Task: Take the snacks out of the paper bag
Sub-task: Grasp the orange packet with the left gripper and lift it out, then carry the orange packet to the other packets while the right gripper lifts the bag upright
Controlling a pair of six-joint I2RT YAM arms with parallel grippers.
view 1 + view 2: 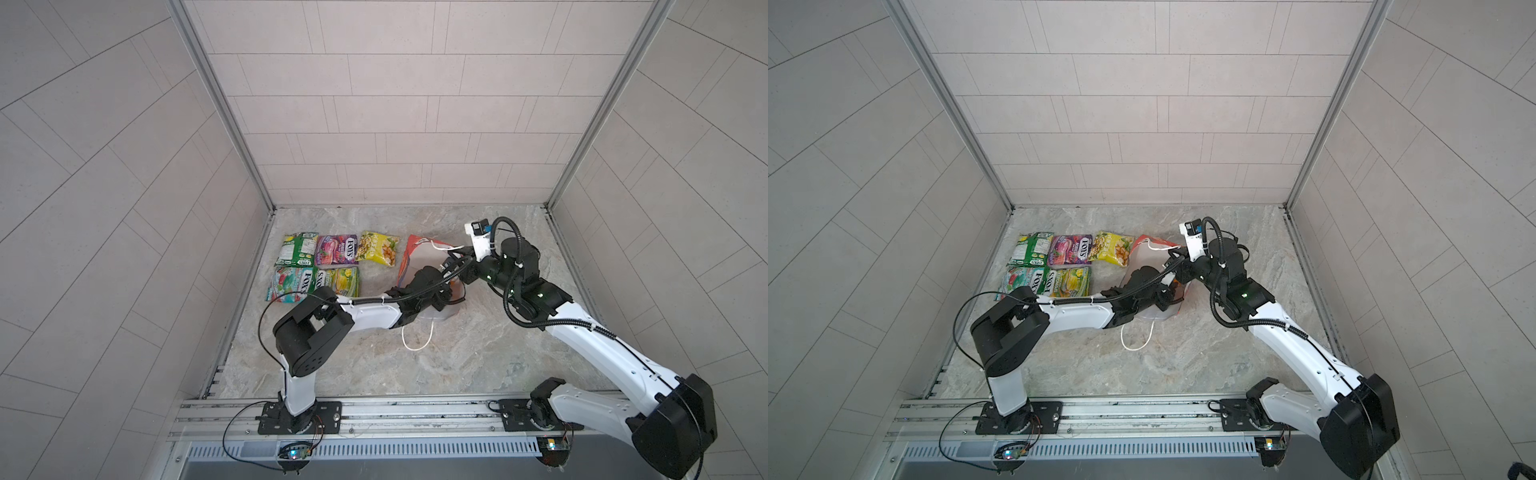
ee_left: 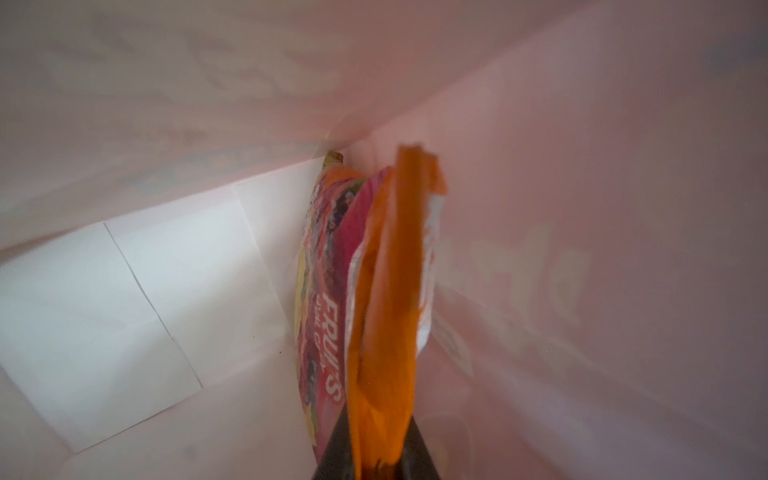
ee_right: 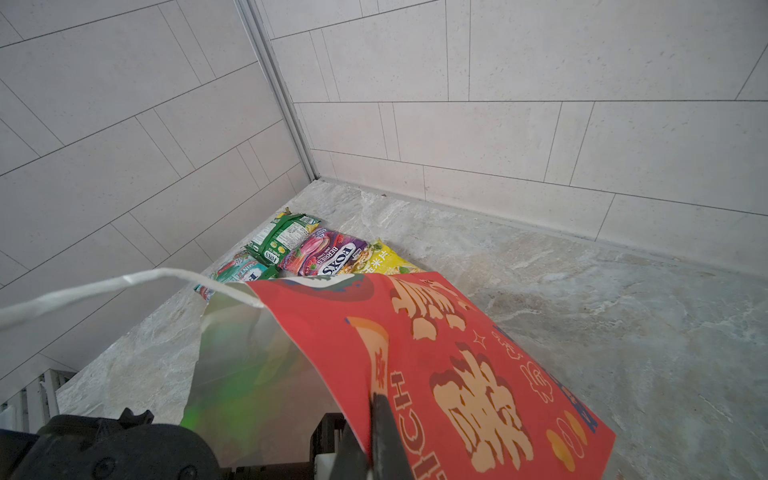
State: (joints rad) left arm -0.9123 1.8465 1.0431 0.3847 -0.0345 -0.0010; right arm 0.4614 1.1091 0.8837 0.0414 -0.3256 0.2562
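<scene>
Five flat shiny snack packets (image 1: 336, 250) lie on the grey table (image 1: 457, 353) beside the red paper bag (image 3: 457, 365). Inside it, the left tool (image 2: 374, 457) pinches one orange packet (image 2: 386, 291). The right tool (image 3: 368, 440) clamps its wall.

Surface: a table (image 1: 457, 365) (image 1: 1183, 374) with a grey-beige marbled stone look, walled by pale tiles on the left, far and right sides.
Far row, left part: green packet (image 1: 296, 249) (image 1: 1030, 249) (image 3: 286, 239), purple packet (image 1: 336, 250) (image 1: 1069, 250) (image 3: 324, 253) and yellow packet (image 1: 378, 248) (image 1: 1112, 248) (image 3: 386, 262), left to right, lying flat edge to edge.
Near row, left part: teal packet (image 1: 291, 282) (image 1: 1021, 280) (image 3: 245, 270), with the yellow-green packet (image 1: 340, 280) (image 1: 1071, 280) touching its right side.
Middle: red paper bag (image 1: 417, 257) (image 1: 1144, 257) (image 3: 457, 353), just right of the yellow packet, mouth open; its base is hidden.
Near the bag: its white cord handle (image 1: 417, 340) (image 1: 1138, 340), a loop lying on the bare stone.
</scene>
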